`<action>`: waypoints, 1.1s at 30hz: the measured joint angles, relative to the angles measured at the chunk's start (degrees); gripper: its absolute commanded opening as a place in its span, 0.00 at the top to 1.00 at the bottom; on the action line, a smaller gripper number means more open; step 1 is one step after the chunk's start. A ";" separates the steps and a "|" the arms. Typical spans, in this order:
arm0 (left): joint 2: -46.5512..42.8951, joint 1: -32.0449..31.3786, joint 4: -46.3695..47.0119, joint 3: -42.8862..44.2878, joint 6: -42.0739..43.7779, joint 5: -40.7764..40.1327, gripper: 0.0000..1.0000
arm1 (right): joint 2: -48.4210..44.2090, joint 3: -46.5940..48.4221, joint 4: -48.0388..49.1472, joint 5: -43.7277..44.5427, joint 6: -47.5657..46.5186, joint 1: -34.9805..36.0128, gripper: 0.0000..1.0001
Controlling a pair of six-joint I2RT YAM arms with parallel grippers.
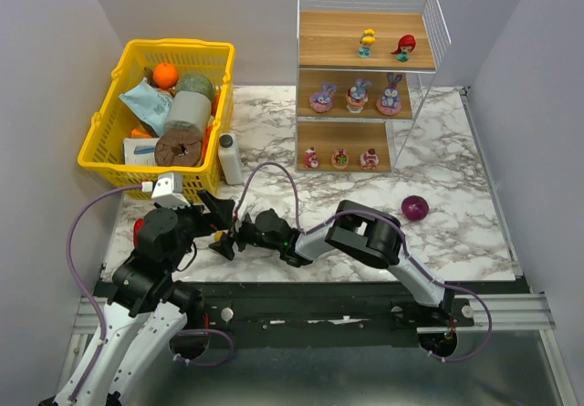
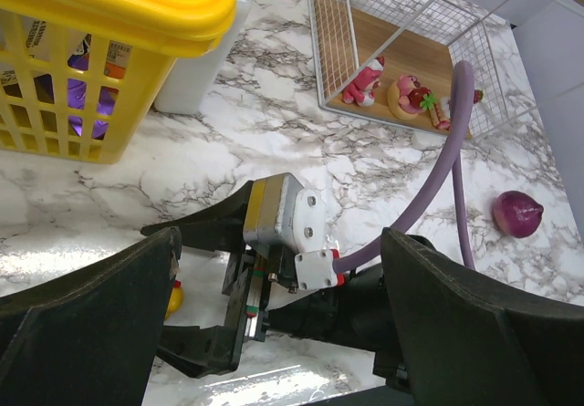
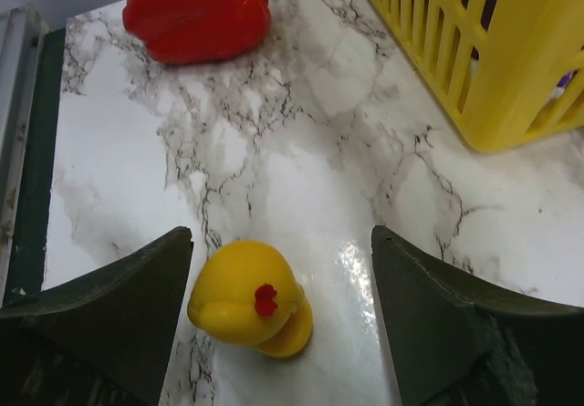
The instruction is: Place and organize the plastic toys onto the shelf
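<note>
A yellow-haired doll toy (image 3: 251, 301) lies on the marble table between the fingers of my open right gripper (image 3: 281, 269), touching neither. From above, the right gripper (image 1: 226, 242) reaches far left, with the toy (image 1: 219, 235) at its tips. My left gripper (image 1: 217, 214) is open and empty just above and behind it. In the left wrist view the left gripper (image 2: 283, 333) frames the right wrist, and the toy (image 2: 173, 296) peeks out by its left finger. The shelf (image 1: 338, 27) holds two dolls (image 1: 367, 41) on top, three purple bunnies (image 1: 358, 95) in the middle and three tiny pink-red figures (image 1: 340, 158) at the bottom.
A yellow basket (image 1: 109, 141) full of items stands at the back left, with a white bottle (image 1: 230, 158) beside it. A red pepper (image 3: 196, 9) lies near the table's left edge. A purple onion (image 1: 415, 208) sits right of centre. A purple cable (image 2: 438, 169) loops over the right wrist.
</note>
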 measured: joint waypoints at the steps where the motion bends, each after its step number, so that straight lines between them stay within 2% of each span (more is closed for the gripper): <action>1: 0.00 -0.02 0.02 0.00 0.00 0.00 0.01 | -0.02 -0.66 0.31 0.15 0.00 0.02 0.14; 12: 0.00 0.00 0.00 0.00 0.00 0.00 0.01 | -0.09 -3.78 2.64 1.66 1.09 0.96 0.25; 15: 0.00 -0.02 0.00 0.00 0.00 0.00 0.01 | -0.09 -3.65 2.62 1.90 1.60 1.31 0.35; 16: 0.00 0.00 0.00 0.00 0.00 0.00 0.01 | -0.09 -3.52 2.60 2.08 1.84 1.40 0.43; 22: 0.00 0.00 0.00 0.00 0.00 0.00 0.01 | -0.11 -2.34 2.38 3.80 3.61 1.53 0.78; 29: -0.22 0.00 -0.07 0.00 -0.02 -0.52 0.01 | -2.47 -3.43 -1.22 10.29 5.53 1.73 0.97; 33: -1.36 0.00 -0.46 0.00 -0.07 -1.86 0.01 | -10.14 -5.31 -10.69 17.86 6.75 1.75 0.97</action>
